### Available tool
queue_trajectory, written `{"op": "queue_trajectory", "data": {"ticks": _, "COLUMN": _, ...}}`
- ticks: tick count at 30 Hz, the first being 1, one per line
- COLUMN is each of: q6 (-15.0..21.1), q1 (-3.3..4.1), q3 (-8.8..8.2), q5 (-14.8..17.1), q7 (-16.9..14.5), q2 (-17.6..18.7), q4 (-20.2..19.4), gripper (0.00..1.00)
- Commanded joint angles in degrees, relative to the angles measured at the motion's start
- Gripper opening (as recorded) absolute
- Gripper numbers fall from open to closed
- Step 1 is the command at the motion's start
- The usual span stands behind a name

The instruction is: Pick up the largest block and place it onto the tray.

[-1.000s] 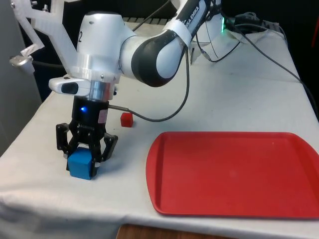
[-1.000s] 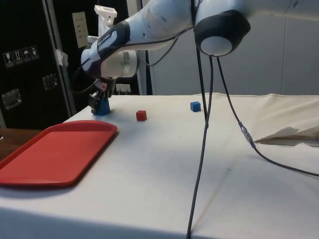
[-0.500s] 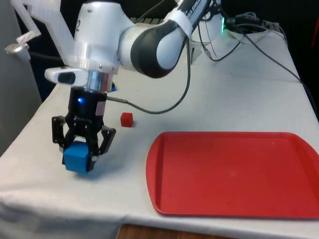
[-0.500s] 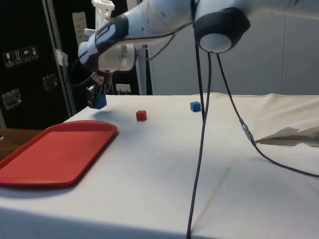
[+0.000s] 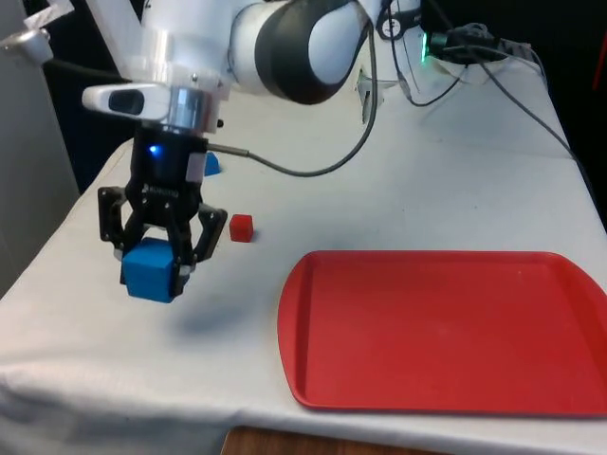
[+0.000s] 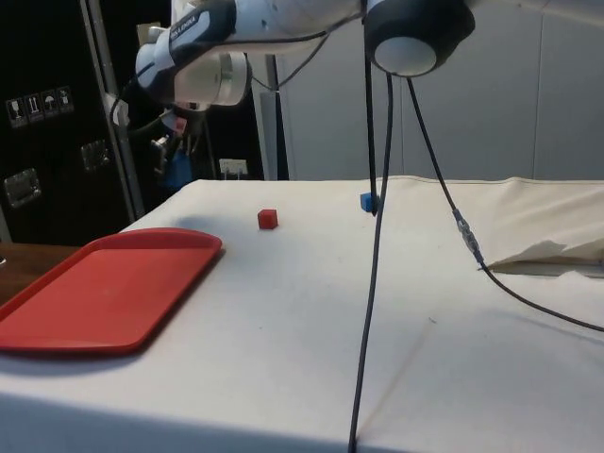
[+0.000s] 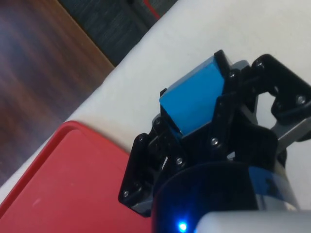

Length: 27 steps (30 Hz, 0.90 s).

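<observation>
A: Gripper (image 5: 155, 254) clamped on the large blue block (image 5: 150, 269), block clear of the cloth, shadow beneath on the table (image 5: 455, 180). Same grip confirmed from the wrist (image 7: 194, 97), block pinched between both fingers (image 7: 228, 90).

B: Direction to the red tray (image 5: 446, 327)?

A: Off toward the front view's right, well apart from the block. Near rim (image 6: 160, 241) low and shallow in the side view, block (image 6: 177, 170) hanging above the table edge beyond it. Probably a sideways carry toward the front view's right, then a lowering.

B: Tray long axis?

A: Across the front view, side to side. Plenty of flat floor for a landing anywhere past the near rim.

B: Contents?

A: Nothing on the tray. Bare red surface throughout.

B: Anything along the path?

A: Small red block (image 5: 241, 227) on the cloth between gripper and tray, slightly farther back; likely cleared at the present height. Small blue block (image 5: 211, 164) behind the gripper, away from the route.
</observation>
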Motion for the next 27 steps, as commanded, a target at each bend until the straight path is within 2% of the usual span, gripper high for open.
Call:
{"op": "queue_trajectory", "data": {"ticks": 1, "q6": -0.4, "q1": 0.69, "q3": -0.34, "q5": -0.29, "q7": 0.46, "q2": -0.69, "q4": -0.92, "gripper": 0.03}}
{"op": "queue_trajectory", "data": {"ticks": 3, "q6": -0.74, "q1": 1.15, "q3": -0.4, "q5": -0.34, "q7": 0.57, "q2": -1.32, "q4": -1.49, "gripper": 0.03}}
{"op": "queue_trajectory", "data": {"ticks": 4, "q6": -0.29, "q1": 0.69, "q3": -0.06, "q5": 0.0, "q7": 0.11, "q2": -0.92, "q4": -0.86, "gripper": 0.03}}
{"op": "queue_trajectory", "data": {"ticks": 6, "q6": -1.15, "q1": 1.89, "q3": -0.46, "q5": -0.52, "q7": 0.63, "q2": -2.23, "q4": -2.46, "gripper": 0.03}}
{"op": "queue_trajectory", "data": {"ticks": 10, "q6": -1.83, "q1": 2.98, "q3": -0.57, "q5": -0.74, "q7": 0.92, "q2": -3.32, "q4": -3.61, "gripper": 0.03}}
{"op": "queue_trajectory", "data": {"ticks": 11, "q6": -1.49, "q1": 2.46, "q3": -0.11, "q5": -0.34, "q7": 0.34, "q2": -3.09, "q4": -3.04, "gripper": 0.03}}
{"op": "queue_trajectory", "data": {"ticks": 12, "q6": -2.18, "q1": 3.67, "q3": -0.69, "q5": -0.92, "q7": 1.15, "q2": -3.78, "q4": -4.18, "gripper": 0.03}}
{"op": "queue_trajectory", "data": {"ticks": 19, "q6": -2.75, "q1": 6.36, "q3": -1.32, "q5": -1.49, "q7": 2.35, "q2": -4.64, "q4": -5.84, "gripper": 0.03}}
{"op": "queue_trajectory", "data": {"ticks": 20, "q6": -2.69, "q1": 5.27, "q3": -0.74, "q5": -0.97, "q7": 1.72, "q2": -4.3, "q4": -4.7, "gripper": 0.03}}
{"op": "queue_trajectory", "data": {"ticks": 21, "q6": -2.75, "q1": 6.7, "q3": -1.32, "q5": -1.66, "q7": 2.58, "q2": -4.76, "q4": -6.07, "gripper": 0.03}}
{"op": "queue_trajectory", "data": {"ticks": 22, "q6": -2.81, "q1": 7.45, "q3": -1.32, "q5": -2.12, "q7": 3.09, "q2": -5.04, "q4": -6.47, "gripper": 0.03}}
{"op": "queue_trajectory", "data": {"ticks": 26, "q6": -2.86, "q1": 8.77, "q3": -1.26, "q5": -3.04, "q7": 4.18, "q2": -5.61, "q4": -7.28, "gripper": 0.03}}
{"op": "queue_trajectory", "data": {"ticks": 27, "q6": -2.92, "q1": 9.45, "q3": -1.26, "q5": -3.32, "q7": 4.53, "q2": -5.9, "q4": -7.73, "gripper": 0.03}}
